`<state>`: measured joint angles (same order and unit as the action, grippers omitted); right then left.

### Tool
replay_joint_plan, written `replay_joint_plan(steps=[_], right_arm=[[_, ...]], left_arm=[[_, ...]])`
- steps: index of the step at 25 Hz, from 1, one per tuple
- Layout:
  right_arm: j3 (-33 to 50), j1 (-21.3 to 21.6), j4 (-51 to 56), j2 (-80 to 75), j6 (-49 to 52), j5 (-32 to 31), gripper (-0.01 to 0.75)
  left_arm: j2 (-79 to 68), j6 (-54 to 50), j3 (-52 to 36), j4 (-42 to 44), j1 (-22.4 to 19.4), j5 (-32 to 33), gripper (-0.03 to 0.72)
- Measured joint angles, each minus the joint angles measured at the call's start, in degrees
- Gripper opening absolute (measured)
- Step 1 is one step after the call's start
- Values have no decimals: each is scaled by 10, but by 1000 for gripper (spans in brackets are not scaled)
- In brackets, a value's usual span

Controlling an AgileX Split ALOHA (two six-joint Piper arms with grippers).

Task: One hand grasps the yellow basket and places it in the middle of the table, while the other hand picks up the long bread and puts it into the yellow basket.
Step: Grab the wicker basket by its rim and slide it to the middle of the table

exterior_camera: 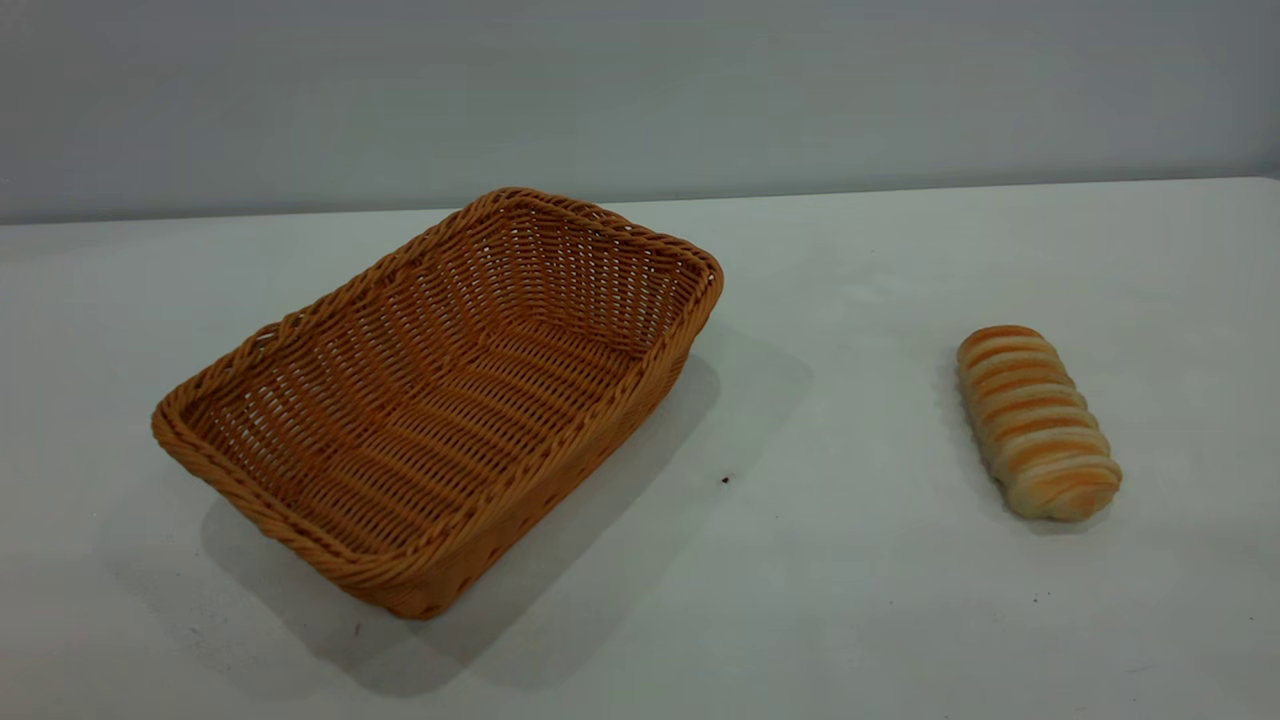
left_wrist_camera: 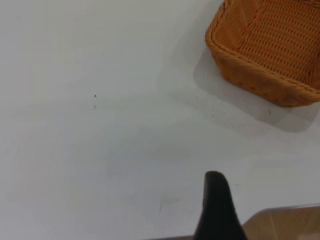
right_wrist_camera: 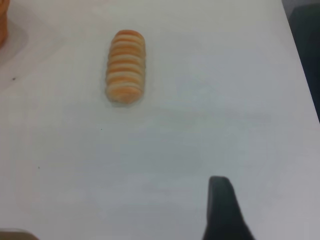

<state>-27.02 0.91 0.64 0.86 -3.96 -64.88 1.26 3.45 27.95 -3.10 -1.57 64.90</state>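
1. You have the large orange-tan woven wicker basket [exterior_camera: 440, 400] sitting left of centre on the broad white table [exterior_camera: 850, 600], skewed at an angle with one corner toward the camera. It is empty, so judge the task as not yet begun: the basket needs to go to the middle before anything goes in.
2. The small oblong ridged loaf of long bread [exterior_camera: 1038, 422] lies well apart from the basket, on the right side, flat on the table with its length running roughly front to back. That puts it on the right arm's side and the basket on the left arm's side, which suits the split of work.
3. Your left gripper [left_wrist_camera: 216, 207] shows only one dark finger, hanging above bare table near the basket's corner; whether the claw is apart or together, you cannot tell.
4. Your right gripper [right_wrist_camera: 224, 210] likewise shows a single finger, short of the bread; its claw state cannot be told either.
5. Nothing stands between basket and bread except a tiny dark speck [exterior_camera: 725, 480].
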Motion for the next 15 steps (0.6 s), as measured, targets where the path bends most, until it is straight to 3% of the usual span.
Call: replay_joint_plan(steps=[9,15], right_arm=[[-23,0,22,-21,0,22,498],[-46,0,47,-203,-25,139,513]], left_arm=[[-67,-79,35,-1,0,-2,562],[-271,-109,84,-15,0,-50,562]])
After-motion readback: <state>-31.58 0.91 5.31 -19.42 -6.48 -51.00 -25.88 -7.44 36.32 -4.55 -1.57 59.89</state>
